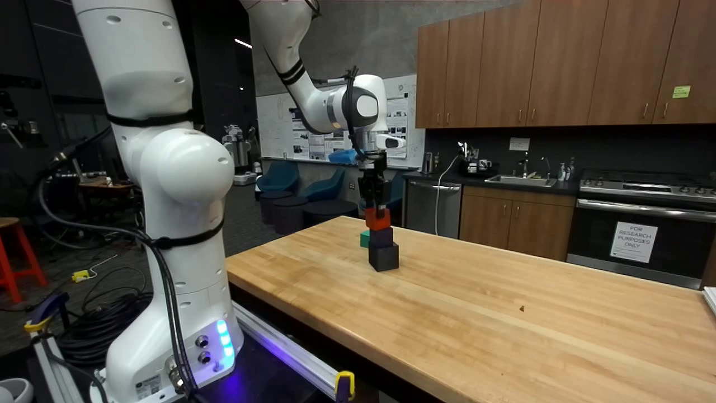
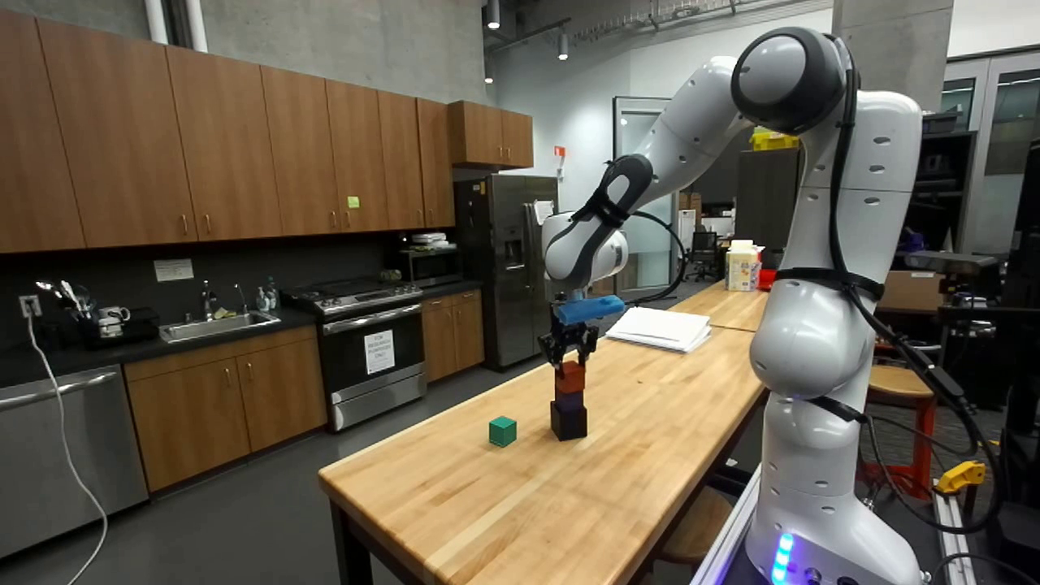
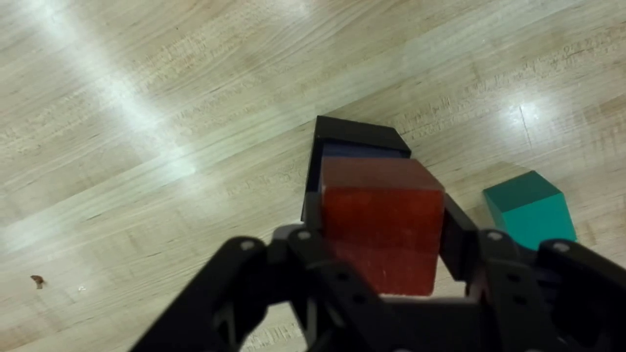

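Wooden table (image 2: 487, 504) in an exterior view | left: green block (image 2: 502, 431), standing apart | centre: black block (image 2: 569, 424) beneath purple block (image 2: 569, 400); red block (image 2: 571, 379) directly above, seemingly touching; gripper (image 2: 570, 366), jaws part-way apart, gripping the red block by opposite sides | right: papers (image 2: 660, 327)

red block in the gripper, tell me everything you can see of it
The red block is a plain, orange-red, cube-like piece with flat, slightly glossy faces, possibly painted wood. The gripper holds it roughly level, gripping two opposite sides. It sits directly over the dark purple block, with no gap visible between them in either exterior view.
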Controlling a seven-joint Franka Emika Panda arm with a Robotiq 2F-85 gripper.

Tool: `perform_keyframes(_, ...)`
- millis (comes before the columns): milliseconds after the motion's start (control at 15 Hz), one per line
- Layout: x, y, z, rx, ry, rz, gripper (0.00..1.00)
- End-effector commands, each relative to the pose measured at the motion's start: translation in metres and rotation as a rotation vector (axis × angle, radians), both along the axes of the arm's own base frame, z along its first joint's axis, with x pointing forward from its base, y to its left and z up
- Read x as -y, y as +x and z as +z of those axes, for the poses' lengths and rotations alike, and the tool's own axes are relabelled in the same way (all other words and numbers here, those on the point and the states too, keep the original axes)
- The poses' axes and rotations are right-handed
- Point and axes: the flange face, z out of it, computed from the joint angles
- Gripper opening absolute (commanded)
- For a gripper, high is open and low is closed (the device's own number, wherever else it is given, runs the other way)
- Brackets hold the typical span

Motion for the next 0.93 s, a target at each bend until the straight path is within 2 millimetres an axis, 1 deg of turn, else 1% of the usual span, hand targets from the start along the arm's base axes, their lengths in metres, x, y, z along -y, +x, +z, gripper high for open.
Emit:
perform_keyframes(0,0.002,0.002,0.002,-0.001,0.004,-0.029,0.30)
perform_keyframes(533,0.005,0.004,0.003,-0.005,0.058,-0.070,0.30)
perform_keyframes(867,0.014,0.006,0.008,0.009,0.035,-0.089,0.30)
